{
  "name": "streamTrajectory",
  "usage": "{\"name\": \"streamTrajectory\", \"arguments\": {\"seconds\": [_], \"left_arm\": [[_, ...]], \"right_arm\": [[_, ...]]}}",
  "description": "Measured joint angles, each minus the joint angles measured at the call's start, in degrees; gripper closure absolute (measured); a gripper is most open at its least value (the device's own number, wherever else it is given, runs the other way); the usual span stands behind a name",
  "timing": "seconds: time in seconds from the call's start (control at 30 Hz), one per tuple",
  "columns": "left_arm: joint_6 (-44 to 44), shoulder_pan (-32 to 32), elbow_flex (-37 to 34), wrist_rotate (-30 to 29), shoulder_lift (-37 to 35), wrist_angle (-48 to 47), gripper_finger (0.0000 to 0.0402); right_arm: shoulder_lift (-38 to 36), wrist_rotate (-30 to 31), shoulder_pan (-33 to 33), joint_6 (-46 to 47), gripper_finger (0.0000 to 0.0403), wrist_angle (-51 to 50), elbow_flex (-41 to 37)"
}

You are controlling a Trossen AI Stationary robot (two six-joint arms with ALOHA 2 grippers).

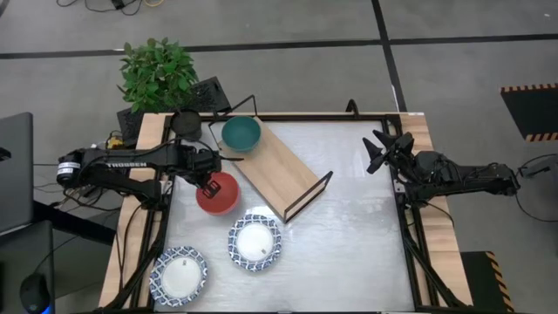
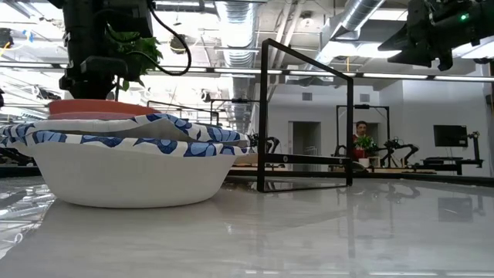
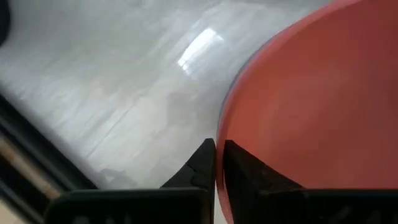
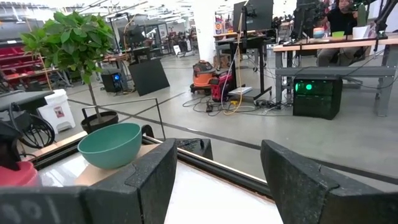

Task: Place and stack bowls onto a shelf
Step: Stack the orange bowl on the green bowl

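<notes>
The red bowl (image 1: 220,195) stands upright near the table's left side, close to the light-wood shelf (image 1: 277,167), which lies slantwise on the tabletop. My left gripper (image 1: 209,184) is over the bowl's left rim, shut on it. A teal bowl (image 1: 241,133) rests on the shelf's far end. Two blue-and-white patterned bowls (image 1: 255,242) (image 1: 179,276) sit on the table nearer the front. My right gripper (image 1: 379,150) hangs open above the table's right far corner, touching nothing. In the low view the front patterned bowl (image 2: 131,166) hides most of the red bowl (image 2: 93,106). My left gripper (image 3: 217,162) pinches the red bowl's rim (image 3: 219,134) on the side toward the table's left edge. One finger (image 3: 245,177) is inside the bowl and the other (image 3: 200,167) outside. The fingers come from above, pointing down. I cannot tell whether the bowl's base is off the table.
A potted green plant (image 1: 159,74) and a dark round thing (image 1: 185,122) stand at the table's far left corner. The shelf's black wire end frame (image 1: 307,196) rises near the table's middle. Bare tabletop (image 1: 357,235) lies between the shelf and the right arm.
</notes>
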Motion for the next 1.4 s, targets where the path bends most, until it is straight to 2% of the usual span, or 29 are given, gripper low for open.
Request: {"name": "streamTrajectory", "arguments": {"seconds": [0.17, 0.43, 0.57, 0.83, 1.07, 1.4], "left_arm": [[-0.15, 0.0, 0.69, 0.31, 0.04, -0.39, 0.0399], [1.42, 0.15, 6.66, -0.97, 0.11, -0.79, 0.0401], [2.51, 1.76, 10.45, -2.61, 0.11, -0.63, 0.0401], [5.49, 6.32, 14.95, -0.91, 0.09, -0.42, 0.0401], [5.53, 12.9, 17.36, -0.98, 0.09, 6.7, 0.0401], [9.13, 22.57, 19.36, -1.83, 0.9, 25.44, 0.0401]], "right_arm": [[0.0, 0.0, 0.0, 0.01, 0.0143, -0.01, 0.0], [0.0, 0.0, 0.0, 0.0, 0.0143, -0.05, 0.02], [-0.02, 0.0, 0.0, 0.07, 0.0143, -0.98, 0.04], [-0.02, 0.0, 0.0, 2.42, 0.0143, -4.38, 0.04], [-0.02, 1.53, 0.02, 2.58, 0.0143, -4.3, 0.04], [-0.02, 1.51, 0.02, 2.58, 0.0143, -4.25, 0.04]]}}
